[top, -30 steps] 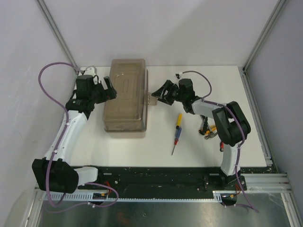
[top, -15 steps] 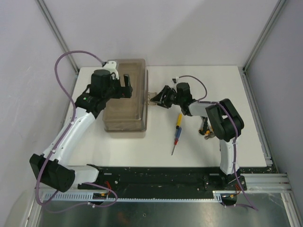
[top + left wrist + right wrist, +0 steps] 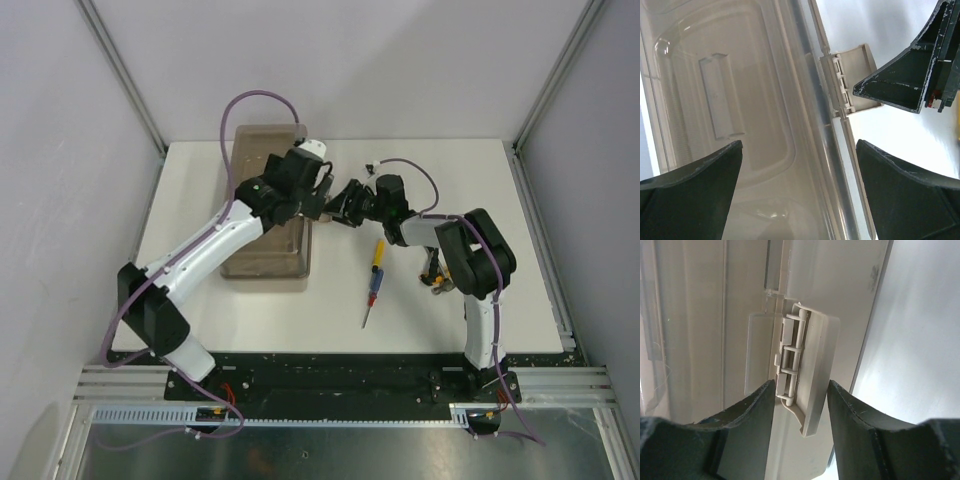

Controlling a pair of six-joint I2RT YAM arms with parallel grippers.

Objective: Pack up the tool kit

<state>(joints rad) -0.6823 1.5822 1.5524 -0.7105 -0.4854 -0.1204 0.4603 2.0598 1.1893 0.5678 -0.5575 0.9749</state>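
Note:
The beige toolbox lies closed at the back left, its translucent lid down. Its front latch sticks out from the right side. My right gripper is closing on that latch, one finger on each side of it. My left gripper hangs open and empty over the lid's right edge, just beside the latch and the right gripper's finger. The yellow-red-blue screwdriver lies on the table right of the box. The yellow-handled pliers lie half hidden under my right arm.
The white table is bounded by metal frame posts at the back corners and grey walls. My left arm crosses over the box's lid. The black base rail runs along the near edge.
My left arm has swung right from the box's left side across the lid to the latch side. My right gripper was already at the latch and has stayed there.

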